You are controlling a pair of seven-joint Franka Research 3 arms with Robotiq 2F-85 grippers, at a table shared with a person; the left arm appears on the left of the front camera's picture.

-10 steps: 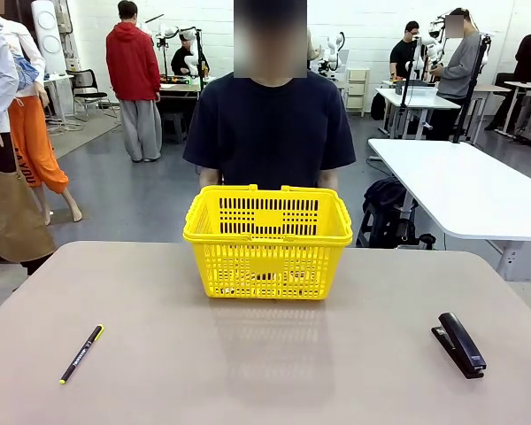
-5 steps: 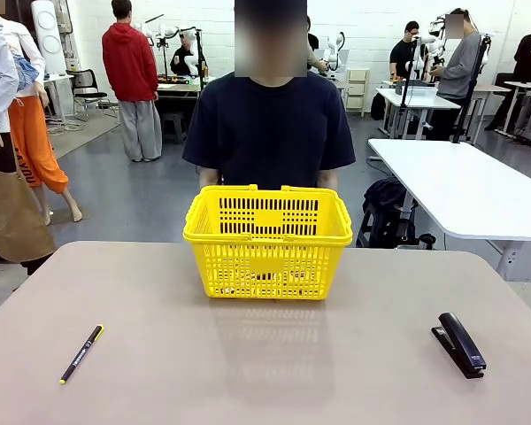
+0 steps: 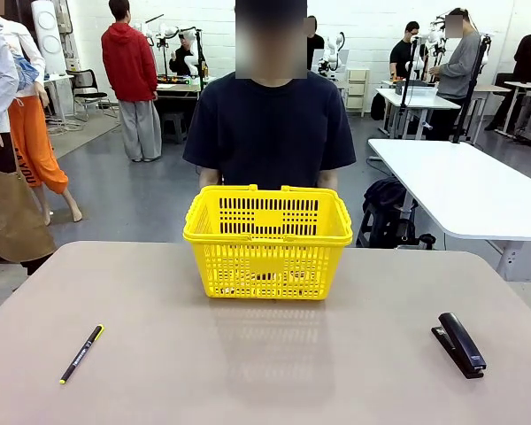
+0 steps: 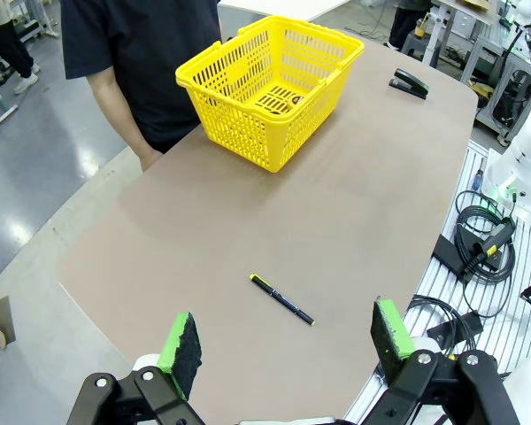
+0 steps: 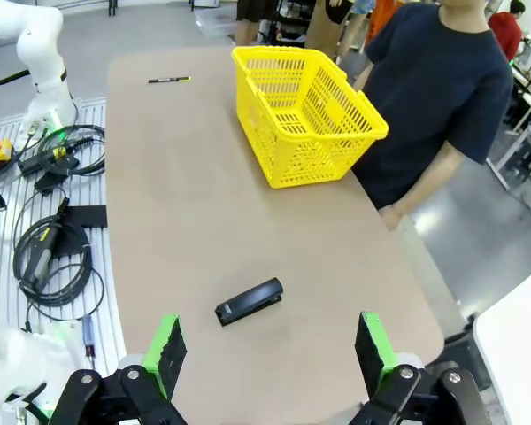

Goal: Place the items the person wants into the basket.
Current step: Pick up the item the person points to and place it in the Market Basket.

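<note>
Basket [image 3: 267,241] position is the thing any coming move turns on: the yellow container stands at the far middle of the bench [image 3: 265,363], right in front of the person [image 3: 270,133], roughly midway between the two arms, so neither side looks clearly nearer to it. Something dark and yellow shows through the lattice on its floor in the left wrist view, but which item it is I cannot tell. On the bare bench top lie only two things, neither of them wanted by the task's wording: a thin black pen [image 3: 80,353] near the robot's left edge, its long axis running slantwise toward the basket, and a black stapler [image 3: 460,343] near the right edge, also lying slantwise. The left pincer [image 4: 288,343] hangs high above its side with the pads spread wide and nothing between them; the pen lies just ahead of it and the basket well beyond. The right pincer [image 5: 270,350] hangs likewise, spread wide and empty, with the stapler just ahead of it and the basket farther off toward the person. The person's hands hang below the bench edge, pointing at nothing, so which item comes next is not shown.
</note>
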